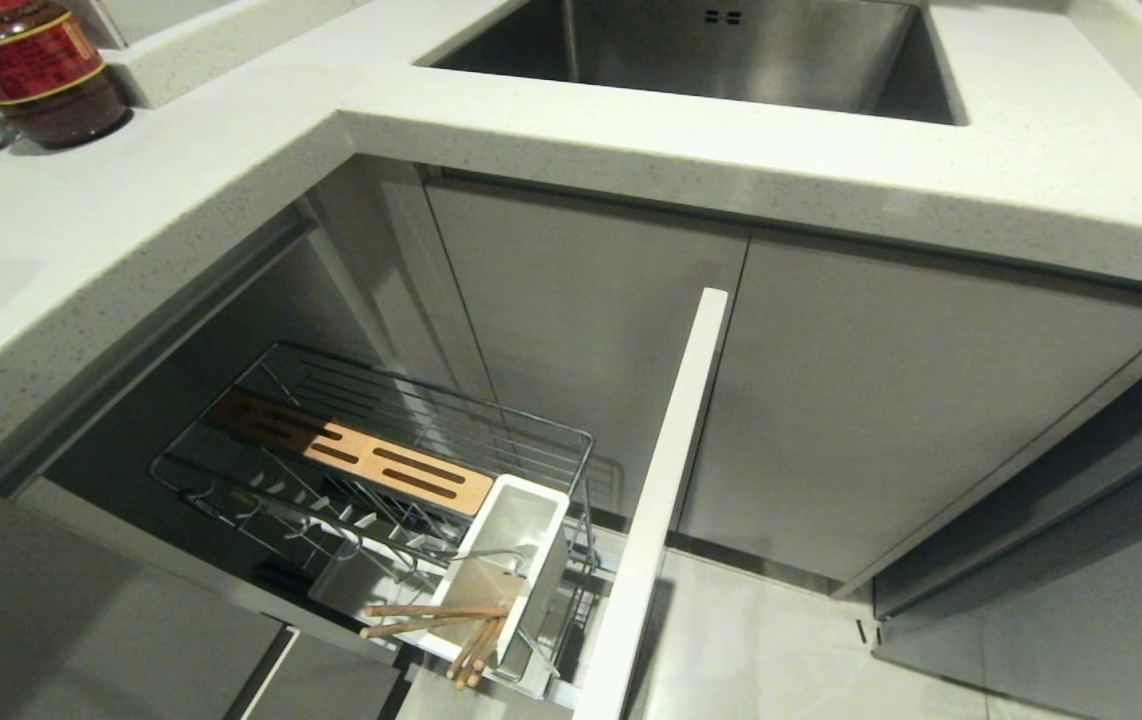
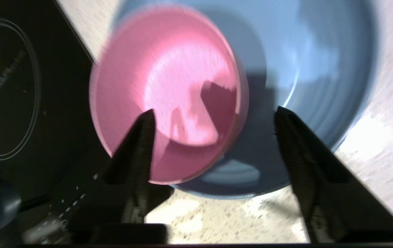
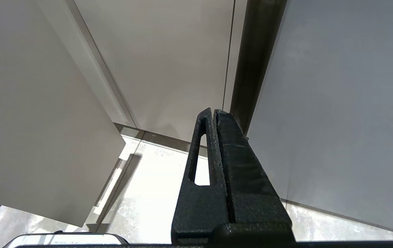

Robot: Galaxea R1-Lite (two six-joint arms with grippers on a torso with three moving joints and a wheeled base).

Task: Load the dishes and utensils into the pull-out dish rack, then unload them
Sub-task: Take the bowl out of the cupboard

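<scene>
Left gripper (image 2: 213, 115): I've got its fingers spread apart, empty, above the pink bowl (image 2: 169, 93).
Bowl: sits on the blue plate (image 2: 320, 69), on the counter beside a black cooktop (image 2: 17, 103).
Right gripper (image 3: 213, 113): pressed together, parked by cabinet doors.
Rack (image 1: 381, 450): pulled out; chopsticks (image 1: 451, 625) in its white holder (image 1: 521, 560).
Jar (image 1: 36, 65): red label, unreadable.

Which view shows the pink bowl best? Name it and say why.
The left wrist view: the pink bowl fills it, sitting in the blue plate, with the left gripper open over its rim. The head view shows the dish rack and chopsticks, no pink bowl. The right wrist view shows cabinet fronts, no bowl.
</scene>
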